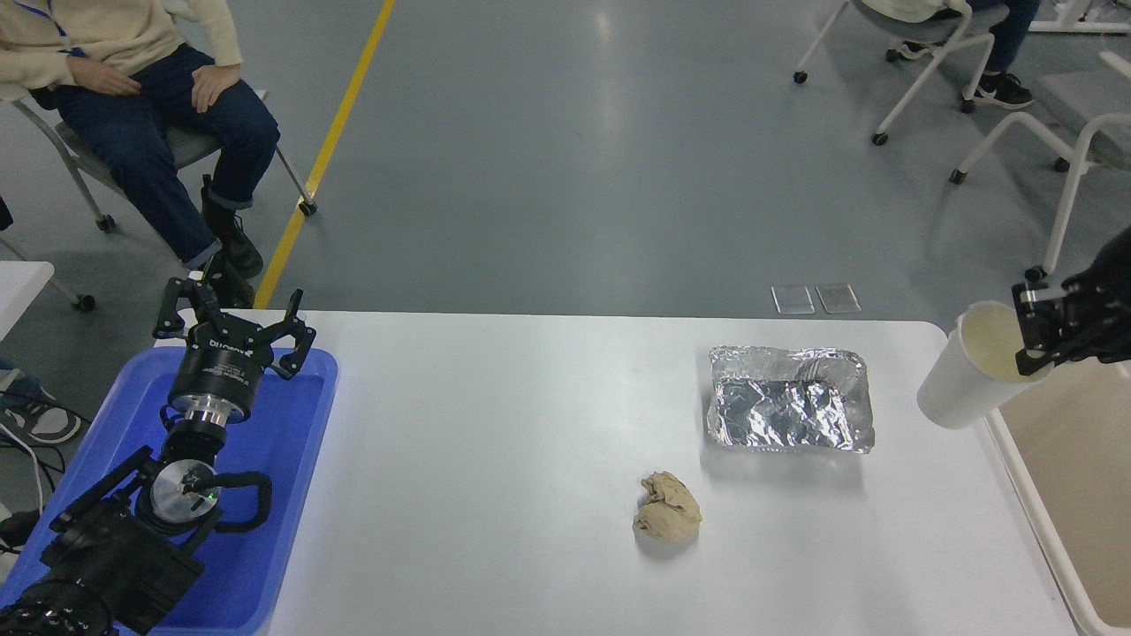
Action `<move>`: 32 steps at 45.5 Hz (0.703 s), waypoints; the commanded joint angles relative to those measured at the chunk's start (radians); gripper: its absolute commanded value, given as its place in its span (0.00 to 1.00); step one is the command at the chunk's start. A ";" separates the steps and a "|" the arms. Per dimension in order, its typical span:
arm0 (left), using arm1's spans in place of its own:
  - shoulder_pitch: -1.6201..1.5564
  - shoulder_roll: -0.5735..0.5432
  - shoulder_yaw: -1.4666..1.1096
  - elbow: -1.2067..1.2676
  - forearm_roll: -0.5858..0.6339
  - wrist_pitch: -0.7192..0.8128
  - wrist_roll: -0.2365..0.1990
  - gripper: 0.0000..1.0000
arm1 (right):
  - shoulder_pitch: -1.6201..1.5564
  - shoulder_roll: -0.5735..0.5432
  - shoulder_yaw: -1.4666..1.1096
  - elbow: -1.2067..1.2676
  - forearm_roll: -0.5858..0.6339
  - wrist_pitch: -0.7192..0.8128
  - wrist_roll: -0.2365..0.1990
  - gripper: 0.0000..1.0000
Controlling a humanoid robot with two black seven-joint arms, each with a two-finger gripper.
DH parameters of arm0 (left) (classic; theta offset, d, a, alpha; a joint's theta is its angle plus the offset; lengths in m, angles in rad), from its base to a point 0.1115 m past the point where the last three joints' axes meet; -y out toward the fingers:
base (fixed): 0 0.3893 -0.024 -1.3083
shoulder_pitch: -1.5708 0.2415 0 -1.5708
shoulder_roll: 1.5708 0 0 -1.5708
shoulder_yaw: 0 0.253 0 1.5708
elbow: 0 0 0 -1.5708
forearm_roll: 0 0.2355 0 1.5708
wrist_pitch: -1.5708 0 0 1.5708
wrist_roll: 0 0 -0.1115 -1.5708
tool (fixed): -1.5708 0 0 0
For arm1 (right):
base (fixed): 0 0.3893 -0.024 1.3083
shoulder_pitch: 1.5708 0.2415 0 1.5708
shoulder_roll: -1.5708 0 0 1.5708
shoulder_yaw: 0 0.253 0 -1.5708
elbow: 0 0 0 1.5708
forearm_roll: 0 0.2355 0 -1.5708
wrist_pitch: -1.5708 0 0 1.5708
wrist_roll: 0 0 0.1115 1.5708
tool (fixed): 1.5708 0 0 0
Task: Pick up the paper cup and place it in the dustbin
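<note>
White table (495, 442), right gripper (1032, 340) gripping paper cup (967, 375)

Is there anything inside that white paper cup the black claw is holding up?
The paper cup tilts its mouth toward the camera, showing a bare cream inside wall. The right gripper pinching its rim covers the mouth's right edge, and the bottom is out of sight, so I cannot say.

single high head view from the robot's side, facing forward and down over the table (530, 442)
</note>
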 commanded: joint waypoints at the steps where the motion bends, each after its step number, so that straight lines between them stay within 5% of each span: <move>1: 0.000 0.000 0.000 0.000 0.000 0.000 0.000 1.00 | 0.096 0.004 -0.042 0.041 0.000 0.001 -0.001 0.00; 22: 0.000 0.000 0.000 0.000 0.000 0.000 0.000 1.00 | 0.124 -0.033 -0.137 -0.003 -0.004 0.001 -0.001 0.00; 32: 0.000 0.000 0.000 0.000 0.000 0.000 0.000 1.00 | -0.016 -0.160 -0.235 -0.128 -0.004 0.001 -0.001 0.00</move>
